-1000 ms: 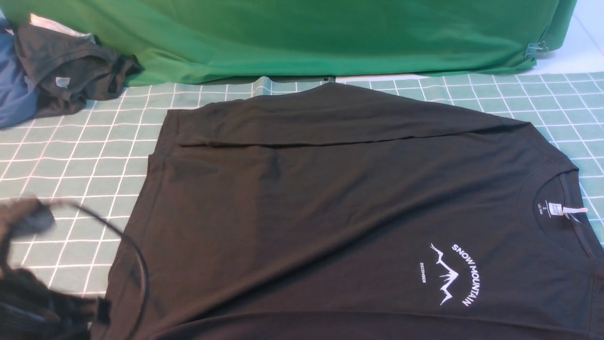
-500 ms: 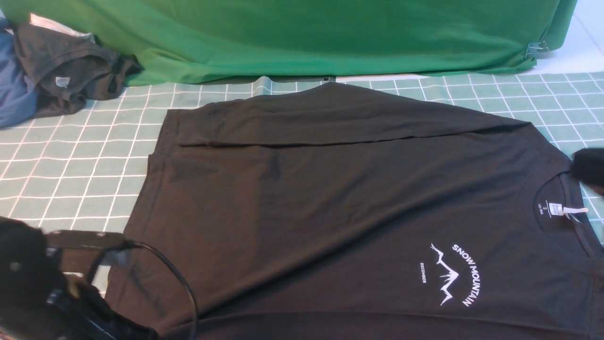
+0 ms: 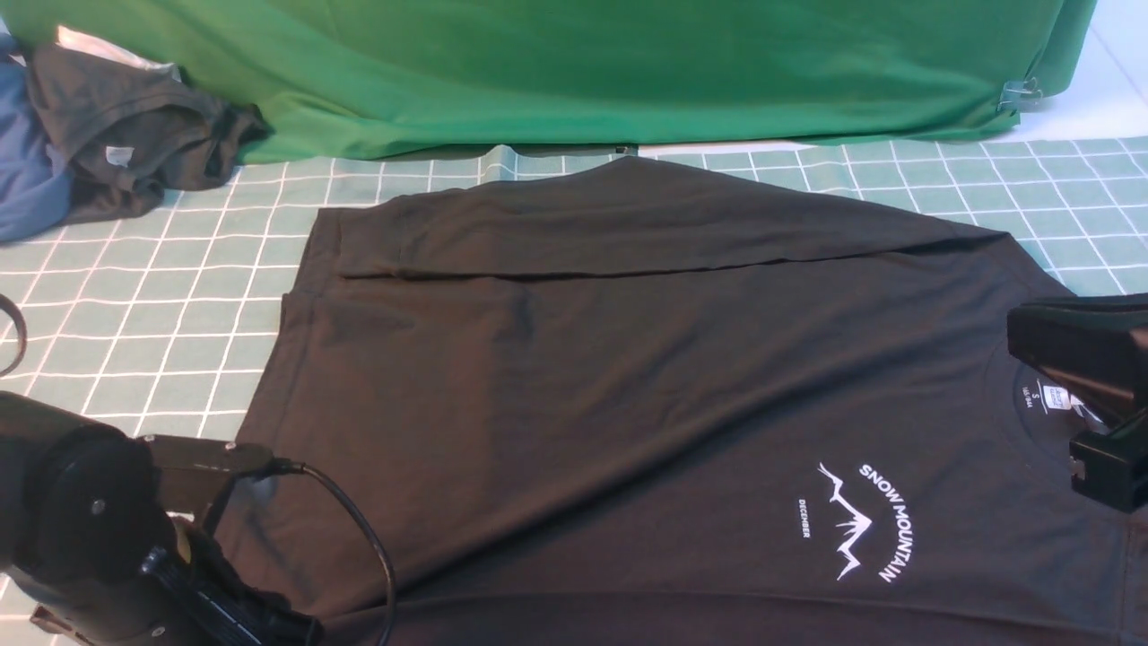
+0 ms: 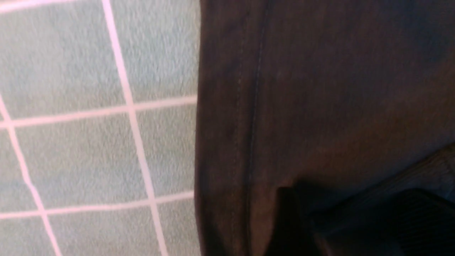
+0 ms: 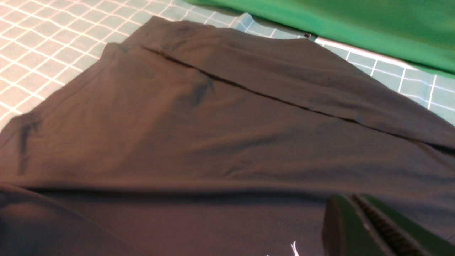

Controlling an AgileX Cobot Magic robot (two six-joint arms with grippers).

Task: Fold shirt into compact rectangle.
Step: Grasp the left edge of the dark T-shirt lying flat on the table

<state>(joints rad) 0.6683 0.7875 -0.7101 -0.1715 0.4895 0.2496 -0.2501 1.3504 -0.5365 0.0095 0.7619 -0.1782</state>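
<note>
A black T-shirt (image 3: 628,359) lies spread flat on a pale green checked mat (image 3: 134,296), stretching from the left pincer (image 4: 312,227) across to the right pincer (image 3: 1031,336). The right pincer hangs well above the shirt's collar, its two black fingers pressed together with nothing between them; its wrist camera shows the ridged pads meeting in one line. The white neck label (image 3: 1058,399) shows beneath that pincer, and the white "SNOW MOUNTAIN" mountain print (image 3: 861,520) sits on the chest, a little toward the robot and toward the left pincer from it. Beyond the right pincer, the shirt's far side is folded over onto the body in a long straight flap. The left pincer is low over the shirt's stitched bottom hem, at the corner nearest the robot, where cloth meets mat; it appears only as a dark blur, but its fingers are spread. Well beyond the left pincer lie a crumpled dark grey garment (image 3: 134,135) and a blue garment (image 3: 27,179), against a green backdrop cloth (image 3: 574,72).
</note>
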